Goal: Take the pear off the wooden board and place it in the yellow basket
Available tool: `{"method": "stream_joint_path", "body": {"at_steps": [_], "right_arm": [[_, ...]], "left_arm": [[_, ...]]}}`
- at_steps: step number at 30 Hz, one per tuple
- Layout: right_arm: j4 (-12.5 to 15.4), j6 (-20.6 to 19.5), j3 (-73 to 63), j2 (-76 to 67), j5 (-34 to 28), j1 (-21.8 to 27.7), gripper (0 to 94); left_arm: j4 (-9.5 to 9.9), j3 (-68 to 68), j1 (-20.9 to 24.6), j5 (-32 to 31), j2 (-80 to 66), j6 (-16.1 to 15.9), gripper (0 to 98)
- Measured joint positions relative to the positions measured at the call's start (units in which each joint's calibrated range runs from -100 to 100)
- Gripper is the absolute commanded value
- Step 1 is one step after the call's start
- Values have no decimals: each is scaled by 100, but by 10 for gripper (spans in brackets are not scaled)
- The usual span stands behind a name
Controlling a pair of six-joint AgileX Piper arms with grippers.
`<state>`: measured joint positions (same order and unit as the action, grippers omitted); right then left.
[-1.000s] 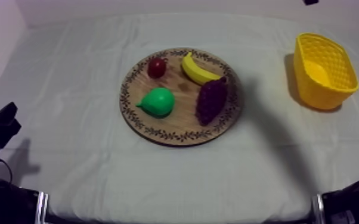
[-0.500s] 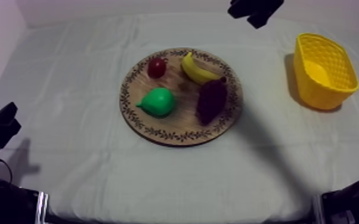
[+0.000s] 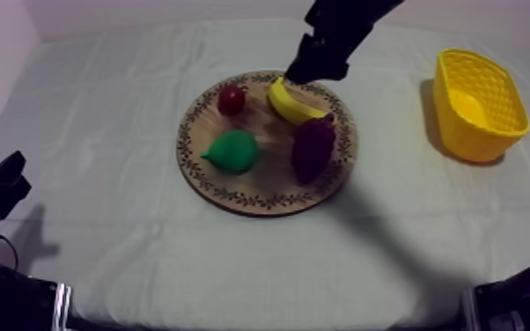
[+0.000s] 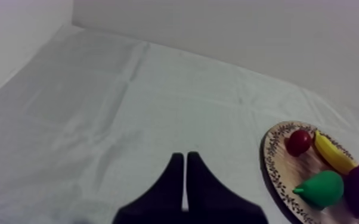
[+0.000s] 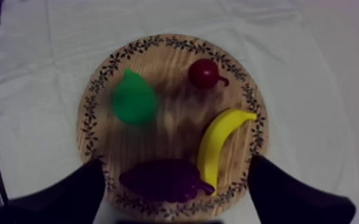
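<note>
step: reach pear (image 3: 232, 150) | my right claw (image 3: 311, 69) wide open, empty, above far rim of wooden board (image 3: 260, 195) | next: centre over pear, board's near-left part, straddle its belly

The board (image 5: 176, 122) presented as grained wood, matt. The cloth (image 3: 101, 132) was matt fabric, creased. The basket (image 3: 484, 145) looked like moulded plastic, latticed. The pear (image 3: 233, 151) and banana (image 5: 220, 143) appeared smooth plastic; the small red fruit (image 5: 204, 72) showed slight gloss.
</note>
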<state>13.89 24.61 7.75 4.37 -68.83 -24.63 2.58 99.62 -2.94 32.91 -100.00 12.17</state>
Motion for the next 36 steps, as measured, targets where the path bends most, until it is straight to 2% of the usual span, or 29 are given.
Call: {"method": "stream_joint_path", "body": {"at_steps": [11,25,36], "right_arm": [[15,-42,-254,1078,91,-250,766],[102,51,-130,2111,842,-553,753],[13,-34,-572,3118,1242,-633,736]], "left_arm": [[0,0,0,0,0,0,1],[0,0,0,0,0,0,1],[0,0,0,0,0,0,1]]}}
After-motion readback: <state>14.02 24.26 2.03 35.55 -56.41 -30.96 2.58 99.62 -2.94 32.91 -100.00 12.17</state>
